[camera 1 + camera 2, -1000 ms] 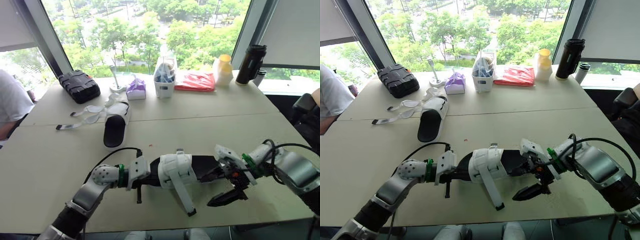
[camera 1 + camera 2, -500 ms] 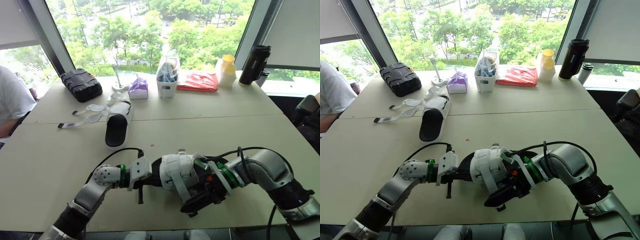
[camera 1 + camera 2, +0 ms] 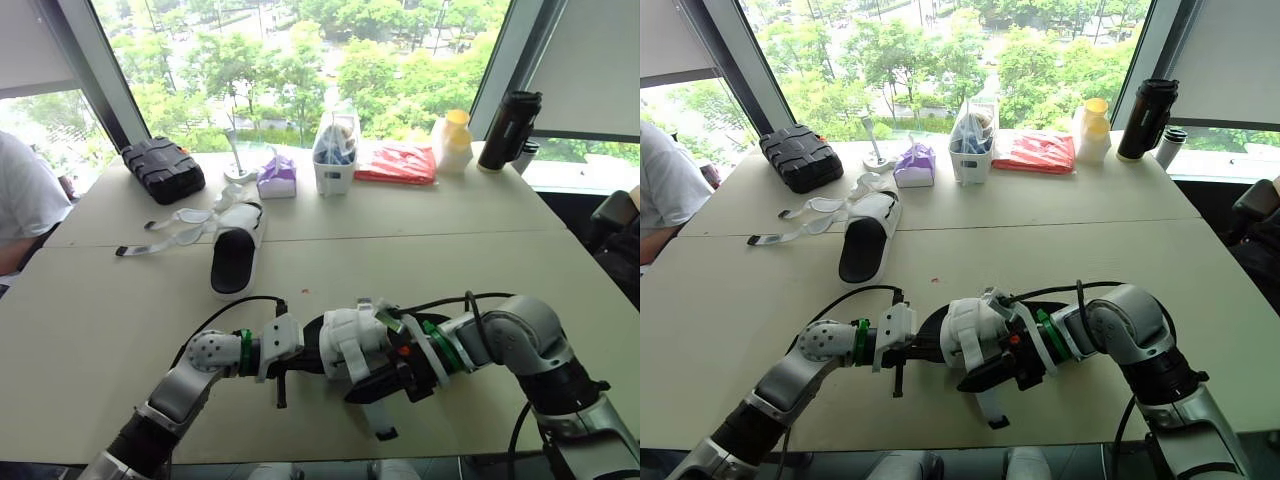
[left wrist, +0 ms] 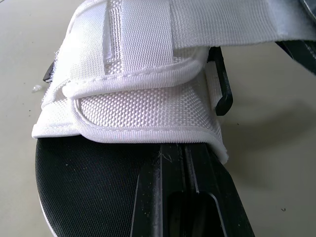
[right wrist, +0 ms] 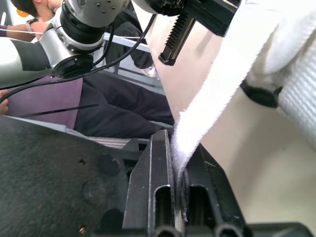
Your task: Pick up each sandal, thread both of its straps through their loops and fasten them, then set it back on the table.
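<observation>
My left gripper (image 3: 286,362) clamps the sandal's (image 3: 345,335) toe end; my right gripper (image 5: 177,148), just across it, pinches the loose strap (image 5: 217,94). I judge this the threading step: next, steer that strap end into its loop (image 4: 223,91).

Black sole and white, coarsely woven upper mark the sandal (image 3: 350,342), its loose strap (image 5: 217,89) plain white with a fuzzy edge. The second sandal (image 3: 232,262) matches it: black footbed, white straps. The bench (image 3: 100,310) is pale beige. On it show a ribbed black case (image 3: 158,170), a purple tissue pack (image 3: 273,177), a red packet (image 3: 392,163), a yellow-capped cream bottle (image 3: 452,140) and a black flask (image 3: 503,130).
</observation>
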Available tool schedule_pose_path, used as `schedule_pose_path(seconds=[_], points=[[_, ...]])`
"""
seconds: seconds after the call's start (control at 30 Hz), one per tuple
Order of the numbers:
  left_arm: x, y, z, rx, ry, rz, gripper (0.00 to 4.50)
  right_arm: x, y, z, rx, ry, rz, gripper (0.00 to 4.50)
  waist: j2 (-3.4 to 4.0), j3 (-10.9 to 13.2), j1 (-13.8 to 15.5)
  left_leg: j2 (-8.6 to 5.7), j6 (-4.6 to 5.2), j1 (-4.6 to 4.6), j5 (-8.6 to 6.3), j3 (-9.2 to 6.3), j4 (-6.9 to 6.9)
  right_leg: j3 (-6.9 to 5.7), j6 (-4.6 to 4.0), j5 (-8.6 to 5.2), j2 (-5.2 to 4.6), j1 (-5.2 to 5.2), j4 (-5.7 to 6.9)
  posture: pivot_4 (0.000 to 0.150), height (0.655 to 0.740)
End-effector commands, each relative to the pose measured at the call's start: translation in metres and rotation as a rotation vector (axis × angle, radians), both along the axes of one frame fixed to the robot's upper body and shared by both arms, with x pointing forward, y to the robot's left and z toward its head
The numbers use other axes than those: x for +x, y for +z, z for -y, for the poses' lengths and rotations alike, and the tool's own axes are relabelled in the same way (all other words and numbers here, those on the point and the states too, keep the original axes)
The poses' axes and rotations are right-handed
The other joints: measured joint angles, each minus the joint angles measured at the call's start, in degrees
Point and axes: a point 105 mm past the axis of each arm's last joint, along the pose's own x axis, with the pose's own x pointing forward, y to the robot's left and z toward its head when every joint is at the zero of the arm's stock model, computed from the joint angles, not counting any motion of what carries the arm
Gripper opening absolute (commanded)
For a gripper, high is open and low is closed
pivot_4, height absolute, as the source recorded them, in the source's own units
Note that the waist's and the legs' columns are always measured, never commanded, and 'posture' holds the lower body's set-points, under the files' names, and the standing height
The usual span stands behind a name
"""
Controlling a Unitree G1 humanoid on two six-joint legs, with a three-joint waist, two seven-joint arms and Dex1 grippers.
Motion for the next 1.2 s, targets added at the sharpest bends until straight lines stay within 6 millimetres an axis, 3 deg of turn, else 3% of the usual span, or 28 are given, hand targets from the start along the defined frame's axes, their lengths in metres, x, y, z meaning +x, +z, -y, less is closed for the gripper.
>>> schedule_pose_path(seconds=[0.03,0.23,0.47,0.93,1.2], points=[[-0.021,-0.07,-0.012,0.222,0.02,-0.208,0.0,0.005,0.033,-0.01,0.09,0.049,0.083,0.04,0.0,0.0,0.03,0.0,0.0,0.0,0.0,-0.01,0.0,-0.01,0.0,0.0,0.0,0.0,0.0,0.15,0.74],[-0.015,-0.07,-0.003,0.226,-0.009,-0.193,0.0,0.043,0.068,-0.035,0.181,-0.014,0.158,0.04,-0.05,-0.01,0.05,-0.03,0.01,0.09,0.01,-0.1,0.06,-0.08,0.02,0.01,0.0,-0.05,-0.02,0.15,0.74],[-0.011,-0.072,0.0,0.231,-0.011,-0.187,0.0,0.071,0.057,-0.042,0.154,-0.086,0.166,0.04,-0.01,-0.07,0.23,-0.11,0.02,0.1,0.01,-0.16,0.09,-0.09,0.04,0.05,-0.03,0.0,-0.02,0.15,0.74],[-0.017,-0.072,-0.005,0.233,0.0,-0.189,0.0,0.074,0.026,-0.034,0.078,-0.064,0.189,0.04,-0.05,-0.11,0.1,-0.27,0.09,0.11,0.04,-0.16,0.09,-0.1,0.09,0.02,-0.21,0.03,-0.02,0.15,0.74],[-0.015,-0.072,-0.008,0.238,0.011,-0.186,0.0,0.074,0.019,-0.029,0.051,-0.042,0.2,0.04,-0.11,-0.17,-0.01,-0.27,0.09,0.12,0.03,-0.17,0.08,-0.1,0.11,0.01,-0.21,0.02,-0.01,0.15,0.74]])
